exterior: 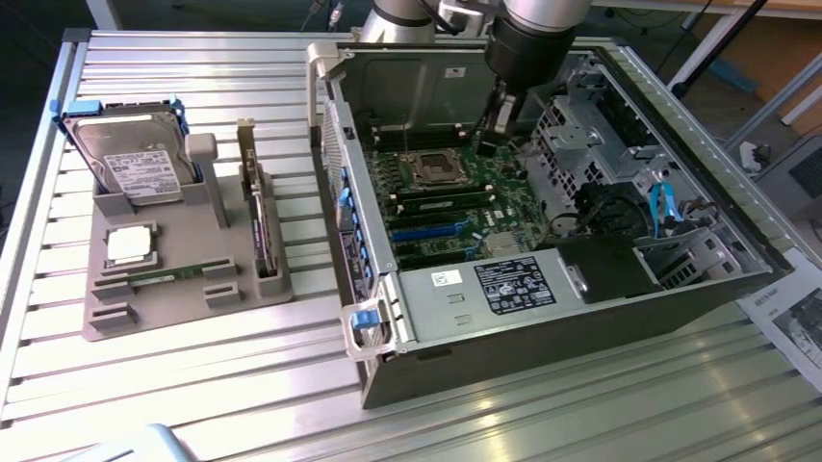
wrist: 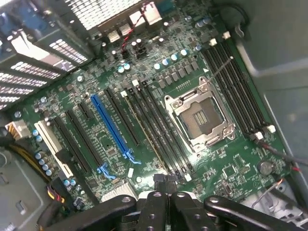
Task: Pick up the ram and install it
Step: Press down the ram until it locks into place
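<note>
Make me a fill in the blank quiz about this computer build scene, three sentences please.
1. The gripper hangs inside the open computer ____.
2. The motherboard's processor socket is ____.
3. A green ram stick lies flat on the grey ____ beside the computer.
Missing words: case; empty; tray.

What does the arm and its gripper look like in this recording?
The arm has silver-grey tube segments ending in a wide black cylindrical wrist section, with a narrow dark gripper below it. In the wrist view the gripper is matt black, with curved linkage arms and small round fasteners. No markings are legible.
</note>
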Controlling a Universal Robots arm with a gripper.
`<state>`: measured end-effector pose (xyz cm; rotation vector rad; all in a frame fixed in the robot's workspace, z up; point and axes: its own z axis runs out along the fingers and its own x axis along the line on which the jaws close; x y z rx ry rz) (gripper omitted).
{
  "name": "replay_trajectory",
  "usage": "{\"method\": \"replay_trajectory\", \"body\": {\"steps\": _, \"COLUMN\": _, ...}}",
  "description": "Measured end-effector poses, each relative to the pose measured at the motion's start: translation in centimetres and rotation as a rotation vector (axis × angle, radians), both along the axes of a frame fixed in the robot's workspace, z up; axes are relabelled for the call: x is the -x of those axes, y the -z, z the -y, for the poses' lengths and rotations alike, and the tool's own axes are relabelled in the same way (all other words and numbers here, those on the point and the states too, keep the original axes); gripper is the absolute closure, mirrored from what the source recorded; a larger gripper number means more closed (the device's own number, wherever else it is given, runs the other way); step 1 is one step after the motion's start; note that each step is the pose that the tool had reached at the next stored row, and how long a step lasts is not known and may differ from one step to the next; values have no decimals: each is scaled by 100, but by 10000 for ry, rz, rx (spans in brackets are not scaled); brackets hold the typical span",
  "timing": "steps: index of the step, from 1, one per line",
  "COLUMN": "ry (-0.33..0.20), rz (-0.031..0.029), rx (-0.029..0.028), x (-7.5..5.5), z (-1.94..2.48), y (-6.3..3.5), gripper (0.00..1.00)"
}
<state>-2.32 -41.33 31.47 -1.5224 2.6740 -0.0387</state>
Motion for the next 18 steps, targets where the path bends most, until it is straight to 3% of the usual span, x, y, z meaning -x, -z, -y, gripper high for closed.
{"method": "replay_trajectory", "body": {"steps": 9, "ry": 1948, "rz": 0, "rx": 17, "x": 0, "z": 0, "y": 0, "gripper": 90}}
{"method": "replay_trajectory", "body": {"steps": 18, "ry": 3575, "rz": -2, "rx": 17, "x": 0, "z": 0, "y": 0, "gripper": 90}}
